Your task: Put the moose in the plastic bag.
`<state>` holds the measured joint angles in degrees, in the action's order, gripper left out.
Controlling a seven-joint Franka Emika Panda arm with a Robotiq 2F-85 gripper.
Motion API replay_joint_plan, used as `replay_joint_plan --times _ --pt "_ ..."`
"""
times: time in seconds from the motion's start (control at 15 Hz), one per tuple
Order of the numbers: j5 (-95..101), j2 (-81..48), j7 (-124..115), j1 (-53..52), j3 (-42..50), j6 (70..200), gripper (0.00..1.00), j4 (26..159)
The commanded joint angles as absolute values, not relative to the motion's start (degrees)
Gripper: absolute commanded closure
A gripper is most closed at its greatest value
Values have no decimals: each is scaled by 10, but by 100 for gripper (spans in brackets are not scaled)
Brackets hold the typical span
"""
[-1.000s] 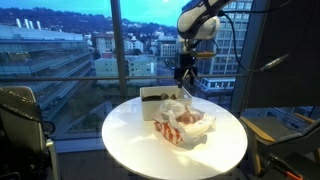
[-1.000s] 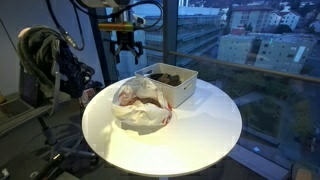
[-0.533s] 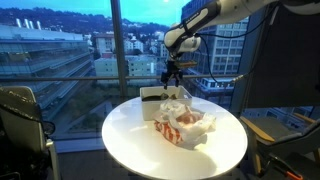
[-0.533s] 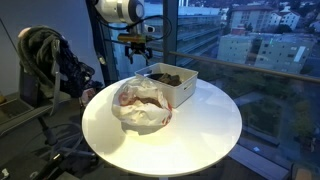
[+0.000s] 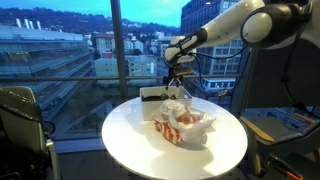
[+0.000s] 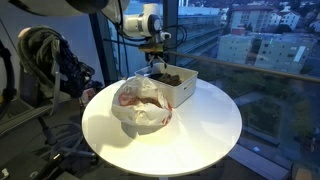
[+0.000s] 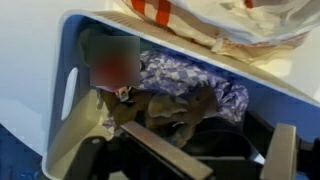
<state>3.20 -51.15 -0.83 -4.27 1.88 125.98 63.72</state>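
Dusk-lit windows (image 5: 60, 50) back your round white table (image 5: 130, 140). Your fingers (image 7: 283, 150) hang spread apart over the white bin (image 6: 186, 91), where the moose (image 7: 165, 108) lies, just beside the plastic bag (image 6: 140, 104).

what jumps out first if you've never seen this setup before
A crumpled plastic bag with red stripes lies on the round white table, with a dusk city view through the windows behind. The gripper hangs just above a white bin beside the bag. The wrist view shows a brown plush toy inside the bin.
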Motion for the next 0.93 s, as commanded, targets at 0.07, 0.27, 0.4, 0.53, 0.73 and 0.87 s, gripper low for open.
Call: replay_joint_plan --times 0.07,0.27,0.4,0.53,0.73,0.87 --pt "20 -634 -16 -13 16 1240 0 476" --pt "-1 -696 -10 5 0 1245 0 409" --pt "-18 -734 0 15 -17 1245 0 367" --pt "-36 -770 7 19 -37 1249 0 328" --pt "-35 -808 26 12 -46 1279 0 293" --pt "-20 -831 41 5 -35 1297 0 274"
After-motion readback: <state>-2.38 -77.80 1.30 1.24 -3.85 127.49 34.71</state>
